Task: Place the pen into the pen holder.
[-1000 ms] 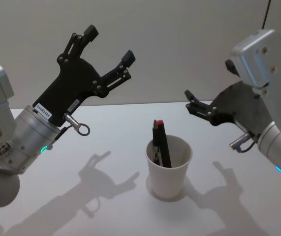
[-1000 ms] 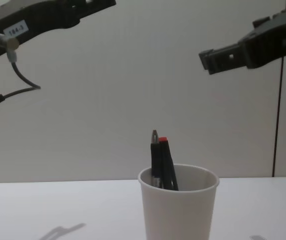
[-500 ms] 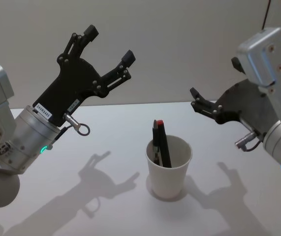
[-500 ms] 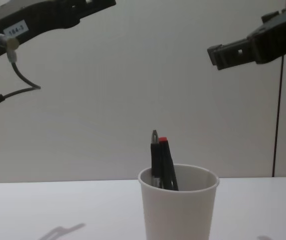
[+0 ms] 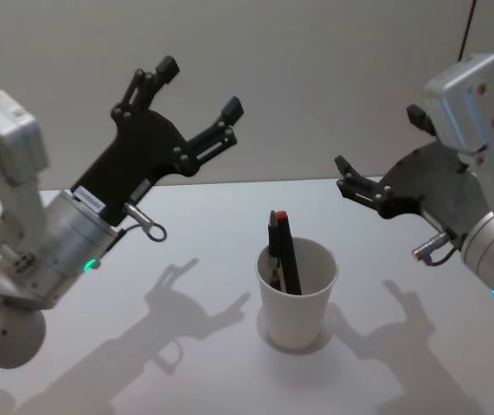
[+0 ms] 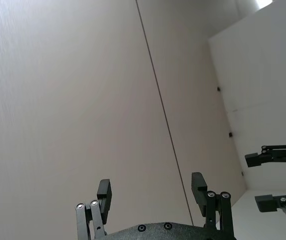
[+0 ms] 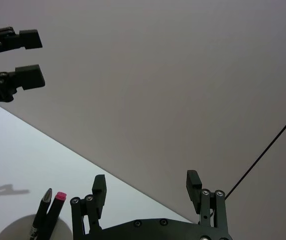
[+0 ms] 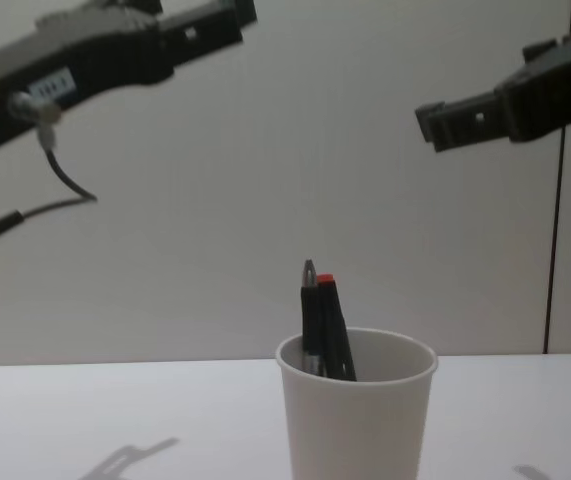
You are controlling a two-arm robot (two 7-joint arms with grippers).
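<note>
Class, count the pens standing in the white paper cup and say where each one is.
2. A black pen with a red cap and a black pen with a grey tip stand side by side in the white paper cup; more may be hidden inside.

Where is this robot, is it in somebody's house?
Probably not a house: it looks like a plain test room or lab. A bare white table stands against a blank pale wall, and on it a paper cup holds two pens.
</note>
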